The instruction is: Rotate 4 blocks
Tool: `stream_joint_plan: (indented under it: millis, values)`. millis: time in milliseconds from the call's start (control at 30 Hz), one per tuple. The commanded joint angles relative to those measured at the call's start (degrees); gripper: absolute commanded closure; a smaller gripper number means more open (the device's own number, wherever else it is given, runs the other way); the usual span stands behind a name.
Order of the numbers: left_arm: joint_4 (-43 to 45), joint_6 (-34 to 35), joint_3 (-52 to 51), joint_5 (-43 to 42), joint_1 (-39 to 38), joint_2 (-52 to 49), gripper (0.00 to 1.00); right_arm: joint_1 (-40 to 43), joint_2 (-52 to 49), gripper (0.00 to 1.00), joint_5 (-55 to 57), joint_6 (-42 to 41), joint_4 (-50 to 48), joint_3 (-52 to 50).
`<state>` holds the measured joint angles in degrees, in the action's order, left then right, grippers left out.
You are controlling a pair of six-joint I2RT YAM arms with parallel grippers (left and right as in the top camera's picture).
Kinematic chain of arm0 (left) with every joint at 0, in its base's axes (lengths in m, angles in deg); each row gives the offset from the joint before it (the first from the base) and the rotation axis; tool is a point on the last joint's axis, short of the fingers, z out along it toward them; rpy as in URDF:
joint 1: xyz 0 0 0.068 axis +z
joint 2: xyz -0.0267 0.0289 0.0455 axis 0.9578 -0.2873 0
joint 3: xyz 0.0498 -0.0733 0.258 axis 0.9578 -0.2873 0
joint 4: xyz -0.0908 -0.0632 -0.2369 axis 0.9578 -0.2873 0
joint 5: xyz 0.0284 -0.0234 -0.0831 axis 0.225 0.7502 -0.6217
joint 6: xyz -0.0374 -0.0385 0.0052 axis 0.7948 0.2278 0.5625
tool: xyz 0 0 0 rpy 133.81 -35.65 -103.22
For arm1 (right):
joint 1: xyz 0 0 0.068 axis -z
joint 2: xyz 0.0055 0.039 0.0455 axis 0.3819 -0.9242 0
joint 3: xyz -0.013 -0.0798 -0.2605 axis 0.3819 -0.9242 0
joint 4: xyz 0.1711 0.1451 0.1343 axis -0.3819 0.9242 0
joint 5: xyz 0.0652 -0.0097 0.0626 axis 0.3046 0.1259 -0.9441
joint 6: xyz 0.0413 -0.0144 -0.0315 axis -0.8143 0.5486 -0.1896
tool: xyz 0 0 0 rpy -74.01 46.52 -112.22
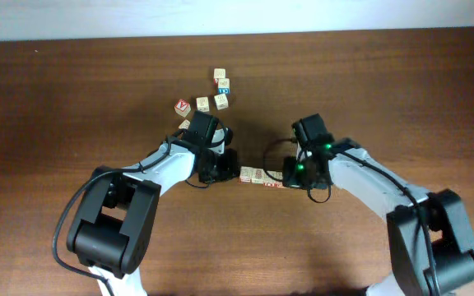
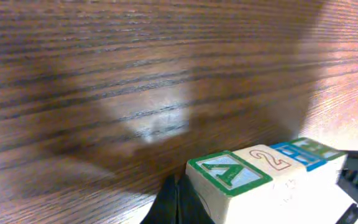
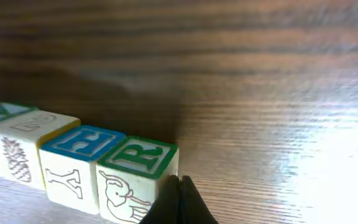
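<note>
We are bracketing the four blocks (image 1: 260, 177), which are lying in a touching row at mid-table, between both arms: the left gripper (image 2: 174, 200) is sitting closed and empty at the A end, the right gripper (image 3: 180, 194) likewise pinched together at the R end, seemingly to pivot the line together. The table (image 1: 385, 90) is giving free room nearer us; loose cubes (image 1: 212, 94) are crowding the far side
</note>
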<state>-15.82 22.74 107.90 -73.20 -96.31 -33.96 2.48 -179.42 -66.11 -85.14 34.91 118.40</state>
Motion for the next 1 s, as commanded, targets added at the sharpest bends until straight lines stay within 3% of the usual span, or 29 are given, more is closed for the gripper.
stream_joint_plan:
  millis: [0, 167, 233, 400, 533, 667, 967]
  values:
    - [0.2, 0.5, 0.3, -6.0, -2.9, -0.9, 1.00, -4.4, -0.9, 0.96, -10.8, -2.4, -2.0, 0.7]
    - [-1.0, 0.5, 0.5, -5.5, -2.6, -0.9, 1.00, -4.3, -2.1, 0.96, -11.0, -2.6, -2.0, 0.7]
    - [-5.4, -4.2, 3.0, -3.9, -2.0, -0.9, 1.00, -4.3, -2.1, 0.96, -11.0, -2.6, -2.0, 0.7]
    - [-6.6, -10.4, 4.4, -5.6, -1.9, -0.9, 1.00, -4.3, -2.1, 0.96, -11.0, -2.6, -2.0, 0.7]
    - [-14.5, -11.0, 8.2, 3.7, -2.0, -0.9, 1.00, -4.3, -2.1, 0.96, -11.2, -2.6, -2.0, 0.7]
    - [-15.1, -10.9, 8.5, 4.7, -2.0, -0.9, 1.00, -4.3, -2.1, 0.96, -11.2, -2.6, -1.9, 0.7]
    - [-20.9, 5.6, 8.9, 17.3, -1.9, -0.9, 1.00, -4.3, -2.1, 0.96, -11.2, -2.6, -1.9, 0.7]
